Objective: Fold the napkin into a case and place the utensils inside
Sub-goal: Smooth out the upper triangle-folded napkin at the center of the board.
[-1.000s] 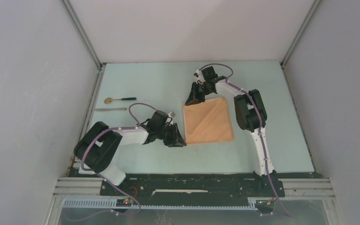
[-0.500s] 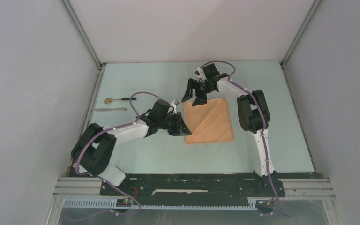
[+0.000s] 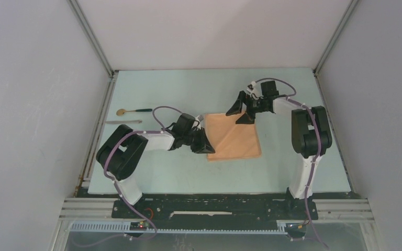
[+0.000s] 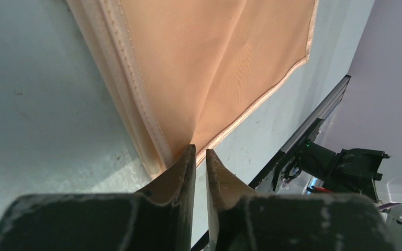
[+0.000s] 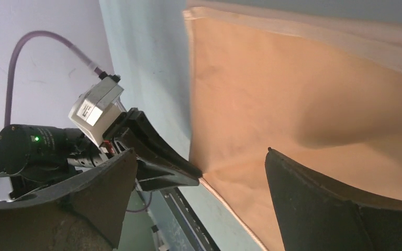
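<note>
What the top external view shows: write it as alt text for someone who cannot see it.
A peach napkin lies on a pale table between two robot arms: the left gripper is nearly shut at its near left corner, not holding it, and the right gripper hangs open over its far edge. A gold-bowled spoon and a thin silvery utensil lie at the table's left.
</note>
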`<state>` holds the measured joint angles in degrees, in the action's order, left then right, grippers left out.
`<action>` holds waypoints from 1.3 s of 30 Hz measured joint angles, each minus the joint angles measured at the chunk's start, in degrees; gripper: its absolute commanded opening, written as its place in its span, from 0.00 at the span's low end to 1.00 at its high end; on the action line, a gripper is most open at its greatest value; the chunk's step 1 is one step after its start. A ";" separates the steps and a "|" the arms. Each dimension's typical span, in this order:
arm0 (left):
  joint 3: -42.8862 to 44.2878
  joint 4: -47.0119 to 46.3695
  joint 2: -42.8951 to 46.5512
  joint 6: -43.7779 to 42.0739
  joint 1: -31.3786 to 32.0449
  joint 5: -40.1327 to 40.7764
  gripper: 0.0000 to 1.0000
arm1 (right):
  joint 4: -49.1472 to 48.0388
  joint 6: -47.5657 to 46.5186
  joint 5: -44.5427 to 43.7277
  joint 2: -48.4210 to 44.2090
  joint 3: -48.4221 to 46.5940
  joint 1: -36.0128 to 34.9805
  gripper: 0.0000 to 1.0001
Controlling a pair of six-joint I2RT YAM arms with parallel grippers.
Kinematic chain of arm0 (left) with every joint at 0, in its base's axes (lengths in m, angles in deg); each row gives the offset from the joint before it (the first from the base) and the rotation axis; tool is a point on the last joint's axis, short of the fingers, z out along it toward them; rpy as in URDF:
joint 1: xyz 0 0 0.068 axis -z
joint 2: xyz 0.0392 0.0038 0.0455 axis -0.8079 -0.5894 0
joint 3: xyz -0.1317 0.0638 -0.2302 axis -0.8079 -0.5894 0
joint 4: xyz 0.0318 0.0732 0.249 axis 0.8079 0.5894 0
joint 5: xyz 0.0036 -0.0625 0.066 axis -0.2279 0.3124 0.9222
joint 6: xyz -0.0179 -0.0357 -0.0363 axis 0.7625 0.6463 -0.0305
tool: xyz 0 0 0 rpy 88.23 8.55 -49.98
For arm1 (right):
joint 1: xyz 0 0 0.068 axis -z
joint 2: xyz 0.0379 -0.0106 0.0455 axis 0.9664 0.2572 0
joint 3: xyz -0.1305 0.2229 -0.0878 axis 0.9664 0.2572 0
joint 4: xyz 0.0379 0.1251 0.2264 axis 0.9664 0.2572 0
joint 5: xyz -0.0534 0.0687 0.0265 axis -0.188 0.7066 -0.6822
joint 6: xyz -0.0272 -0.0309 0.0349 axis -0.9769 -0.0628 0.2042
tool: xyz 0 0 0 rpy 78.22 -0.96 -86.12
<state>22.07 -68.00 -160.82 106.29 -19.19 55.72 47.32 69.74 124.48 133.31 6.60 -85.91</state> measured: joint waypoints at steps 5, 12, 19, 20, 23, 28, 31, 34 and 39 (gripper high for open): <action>-2.03 -1.03 -0.15 0.02 -0.13 0.07 0.17 | -4.59 0.98 3.41 3.65 0.85 3.61 1.00; -3.15 -2.51 -1.53 0.46 -0.63 0.02 0.16 | -10.21 3.52 5.44 4.68 0.87 3.52 1.00; -4.17 -4.74 -1.88 0.92 -1.14 -0.74 0.15 | -17.14 7.39 6.62 7.93 0.87 3.58 1.00; -4.46 -5.27 -1.88 1.09 -1.14 -0.85 0.15 | -18.16 7.85 6.84 8.76 0.87 3.80 1.00; -5.46 -7.15 -1.90 1.99 -1.20 -1.20 0.15 | -20.55 9.53 7.54 11.17 0.87 4.98 1.00; -7.17 -10.23 -1.95 3.06 -1.40 -1.95 0.15 | -24.52 11.76 9.11 12.37 0.87 7.06 1.00; -8.09 -11.74 -1.95 3.58 -1.46 -2.25 0.15 | -27.06 13.92 10.01 13.40 0.87 8.20 1.00; -8.76 -12.98 -1.95 3.98 -1.46 -2.40 0.14 | -28.41 15.67 10.19 13.75 0.87 8.72 0.99; -9.27 -14.03 -1.95 4.13 -1.49 -2.45 0.14 | -30.51 20.17 10.25 14.73 0.87 9.64 1.00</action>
<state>12.80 -82.03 -162.77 110.42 -20.68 53.27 16.81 89.91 134.73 148.04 7.47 -76.27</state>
